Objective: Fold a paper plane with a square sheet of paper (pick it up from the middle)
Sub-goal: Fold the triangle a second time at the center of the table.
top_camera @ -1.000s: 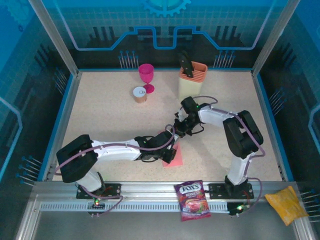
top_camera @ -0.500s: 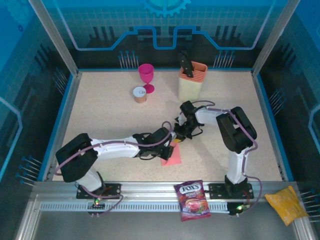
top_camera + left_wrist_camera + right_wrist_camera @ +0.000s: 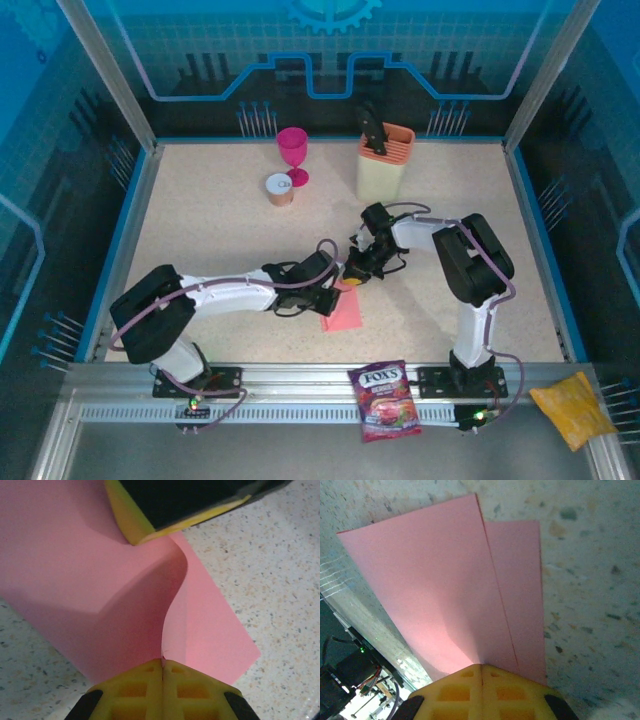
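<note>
The square sheet of paper (image 3: 345,314) is salmon-pink and lies mid-table with one long fold in it. My left gripper (image 3: 335,287) is shut on its near edge; in the left wrist view the sheet (image 3: 75,580) curls upward from the closed yellow fingertips of that gripper (image 3: 162,661). My right gripper (image 3: 356,271) pinches the far end. Its wrist view has the folded sheet (image 3: 430,590), with a crease line, running out from the shut gripper (image 3: 481,666). One of the right gripper's fingers (image 3: 150,530) hangs just above the curl. The paper plane is out of view.
A magenta goblet (image 3: 293,150) and a small can (image 3: 279,189) stand at the back left, a beige holder (image 3: 385,160) at the back centre. A purple candy bag (image 3: 384,400) lies on the front rail, a yellow bag (image 3: 573,407) at the front right.
The right arm's elbow has drawn in toward the left. My left gripper has crept slightly to the left, and both still pinch the sheet.
</note>
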Controlling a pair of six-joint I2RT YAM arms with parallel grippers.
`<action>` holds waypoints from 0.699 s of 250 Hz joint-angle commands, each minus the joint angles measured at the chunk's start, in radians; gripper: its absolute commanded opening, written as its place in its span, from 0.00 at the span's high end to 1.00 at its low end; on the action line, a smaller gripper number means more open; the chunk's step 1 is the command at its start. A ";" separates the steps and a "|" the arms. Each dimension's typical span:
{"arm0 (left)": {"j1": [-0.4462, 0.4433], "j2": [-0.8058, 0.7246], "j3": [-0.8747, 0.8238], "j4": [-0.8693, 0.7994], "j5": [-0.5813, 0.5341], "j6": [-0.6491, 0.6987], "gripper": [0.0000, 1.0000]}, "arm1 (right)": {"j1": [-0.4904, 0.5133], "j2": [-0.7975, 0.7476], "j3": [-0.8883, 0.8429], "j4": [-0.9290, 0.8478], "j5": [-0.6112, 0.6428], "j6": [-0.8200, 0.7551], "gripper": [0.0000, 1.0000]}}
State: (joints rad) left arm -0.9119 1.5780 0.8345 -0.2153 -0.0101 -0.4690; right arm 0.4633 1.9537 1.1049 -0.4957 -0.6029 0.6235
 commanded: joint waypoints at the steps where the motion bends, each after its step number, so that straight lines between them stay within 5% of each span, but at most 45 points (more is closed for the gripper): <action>1: 0.015 -0.003 -0.019 -0.038 -0.024 0.019 1.00 | 0.000 0.057 -0.038 -0.025 0.068 0.001 1.00; 122: 0.032 0.036 0.008 -0.028 0.008 0.046 1.00 | 0.005 0.073 -0.032 -0.027 0.068 -0.001 1.00; 175: 0.030 0.058 0.032 -0.028 0.025 0.057 0.84 | 0.006 0.077 -0.035 -0.026 0.071 -0.002 1.00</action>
State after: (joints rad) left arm -0.8883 1.6192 0.8318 -0.2310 -0.0101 -0.4377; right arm 0.4633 1.9625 1.1049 -0.4866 -0.6209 0.6235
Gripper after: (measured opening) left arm 0.148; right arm 0.049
